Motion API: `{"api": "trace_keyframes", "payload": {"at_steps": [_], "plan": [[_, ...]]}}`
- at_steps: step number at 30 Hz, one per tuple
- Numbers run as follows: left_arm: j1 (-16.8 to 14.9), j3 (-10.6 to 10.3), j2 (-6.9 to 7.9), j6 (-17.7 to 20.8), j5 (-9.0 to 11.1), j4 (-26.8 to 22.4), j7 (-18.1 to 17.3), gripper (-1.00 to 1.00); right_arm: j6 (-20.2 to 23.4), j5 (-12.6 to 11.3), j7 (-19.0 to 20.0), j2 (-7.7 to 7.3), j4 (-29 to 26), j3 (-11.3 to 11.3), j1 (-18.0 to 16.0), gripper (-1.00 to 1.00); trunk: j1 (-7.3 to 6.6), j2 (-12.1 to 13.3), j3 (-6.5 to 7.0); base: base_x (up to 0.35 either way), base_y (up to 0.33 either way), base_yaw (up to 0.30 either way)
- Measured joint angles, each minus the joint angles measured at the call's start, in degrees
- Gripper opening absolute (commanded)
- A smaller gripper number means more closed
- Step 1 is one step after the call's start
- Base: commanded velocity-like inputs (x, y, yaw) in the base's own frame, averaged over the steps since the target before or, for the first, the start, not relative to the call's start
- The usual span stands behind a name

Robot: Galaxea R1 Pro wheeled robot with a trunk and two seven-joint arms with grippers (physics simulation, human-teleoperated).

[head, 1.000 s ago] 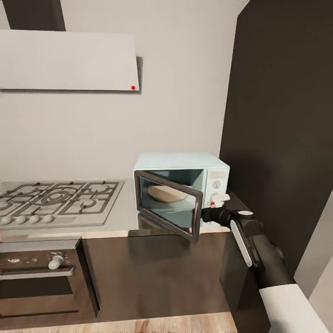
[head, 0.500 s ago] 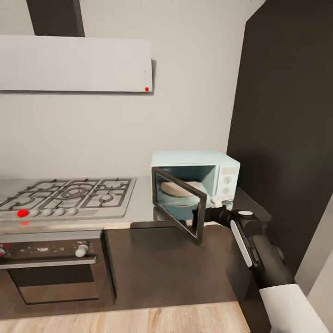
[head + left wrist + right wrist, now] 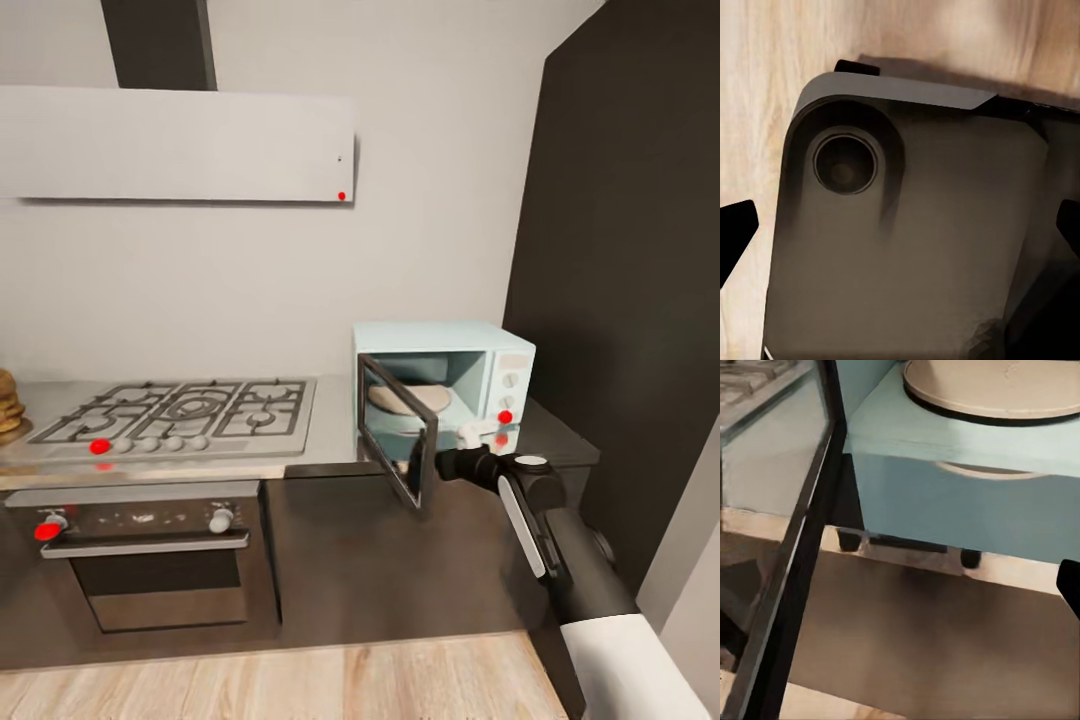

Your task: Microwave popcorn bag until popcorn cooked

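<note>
Over at nine o'clock from the microwave sits the gas hob (image 3: 180, 415) on the countertop (image 3: 330, 455), with the built-in oven (image 3: 150, 560) below it and a stack of something brown (image 3: 10, 405) at the far edge, too cropped to name. None of that matters to the job; it simply flanks the working spot.

The microwave (image 3: 445, 375) stands on the metal worktop hard against the dark tall cabinet (image 3: 630, 300). Its door (image 3: 395, 432) hangs wide open toward six o'clock, which I judge is how the cavity will be reached. No popcorn bag lies inside on the turntable; in the right wrist view its tan plate (image 3: 994, 386) rests above the mint floor of the cavity.

The right gripper (image 3: 470, 440) sits at about five o'clock from the door's free edge, just beside it, on an arm stretched forward. That looks like a stance for swinging the door further open. I cannot tell whether its fingers are apart or together; they are too small and blurred.

The left wrist view looks down on the robot's own dark base (image 3: 907, 225) over the wood floor (image 3: 780, 60), so that arm hangs idle; I cannot tell its gripper's state.
</note>
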Motion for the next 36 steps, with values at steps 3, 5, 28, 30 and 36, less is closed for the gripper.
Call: {"api": "trace_keyframes", "payload": {"at_steps": [3,5,28,30,36], "plan": [[0.0,0.0,0.0,0.0,0.0,0.0,0.0,1.0,0.0,0.0,0.0,0.0,0.0,0.0,0.0,1.0,0.0,0.0,0.0,-0.166,0.188,0.0],[0.0,0.0,0.0,0.0,0.0,0.0,0.0,1.0,0.0,0.0,0.1,0.0,0.0,0.0,0.0,1.0,0.0,0.0,0.0,-0.166,0.187,0.0],[0.0,0.0,0.0,0.0,0.0,0.0,0.0,1.0,-0.4,1.5,-0.3,0.02,0.0,-5.3,0.0,1.0,0.0,0.0,-0.01,-0.158,0.169,0.0],[0.0,0.0,0.0,0.0,0.0,-0.1,0.0,1.0,-0.8,1.4,-0.8,-0.03,0.1,-5.3,0.0,1.0,-0.02,0.0,-0.01,-0.019,0.018,0.0],[0.0,0.0,0.0,0.0,0.0,-0.1,0.0,1.0,-2.2,-0.4,-0.7,-0.47,0.4,-8.1,0.0,1.0,-0.02,0.0,0.0,-0.003,0.003,0.0]]}}
